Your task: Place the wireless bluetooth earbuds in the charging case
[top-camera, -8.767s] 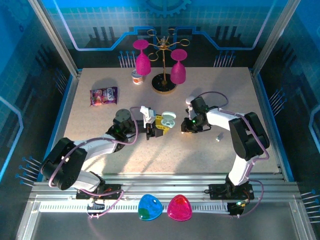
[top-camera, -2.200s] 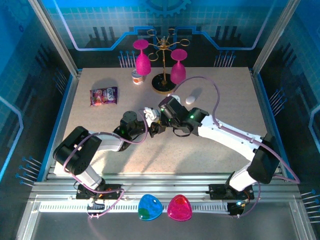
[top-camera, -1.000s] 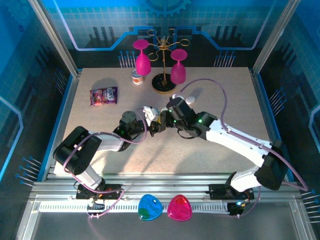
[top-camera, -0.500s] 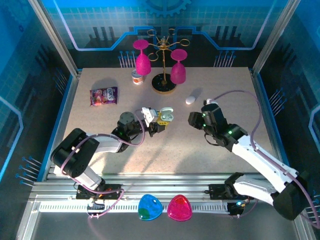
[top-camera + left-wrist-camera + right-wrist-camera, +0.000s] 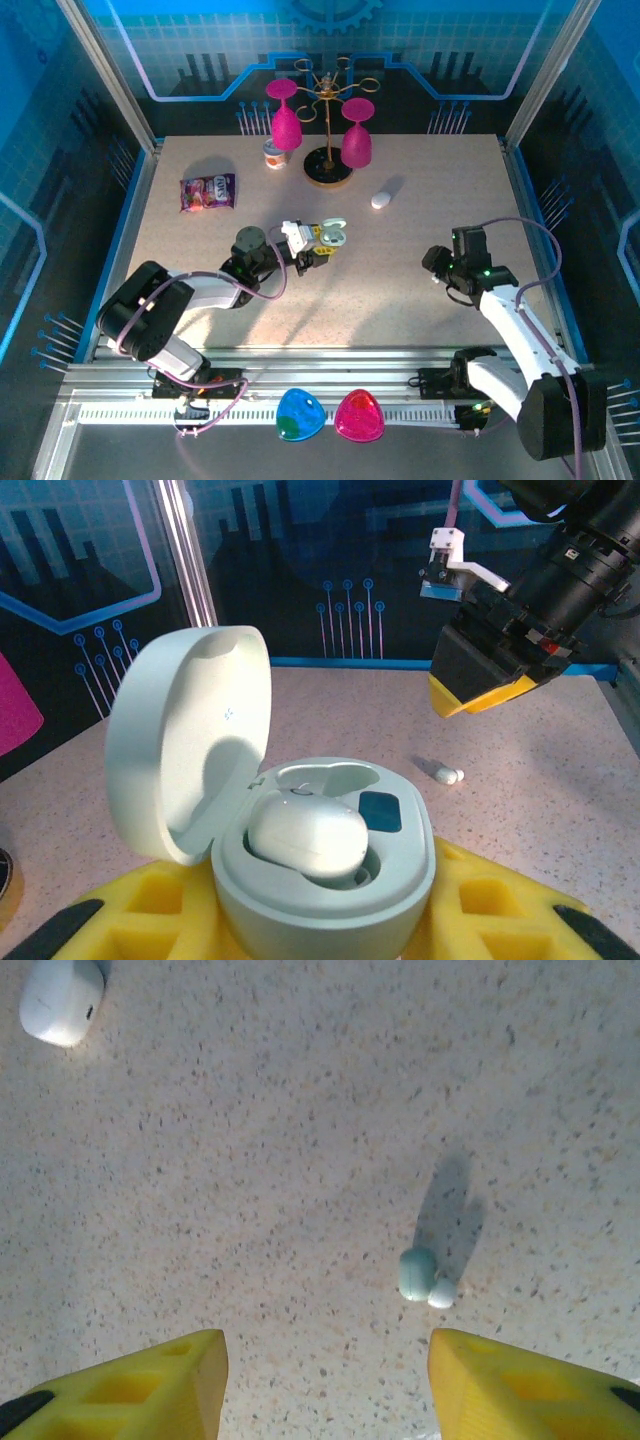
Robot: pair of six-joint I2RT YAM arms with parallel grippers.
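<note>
Over the surface (image 5: 250, 1160), the left hand (image 5: 312, 252) is clasping the open charging case (image 5: 325, 880), one earbud (image 5: 305, 838) seated; the right hand (image 5: 328, 1372) is hovering, released, above a loose earbud (image 5: 420, 1278).

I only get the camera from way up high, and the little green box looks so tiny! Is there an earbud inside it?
Observer: Yes. On the left wrist camera the charging case has its lid up, and one white earbud sits in the front socket. The socket behind it looks empty.
Operator: Where's the other one?
Observer: The right wrist camera shows the loose earbud lying on the table, just ahead of the right gripper.
Operator: Is that gripper holding anything?
Observer: No. Its yellow fingers stand wide apart with nothing between them.
</note>
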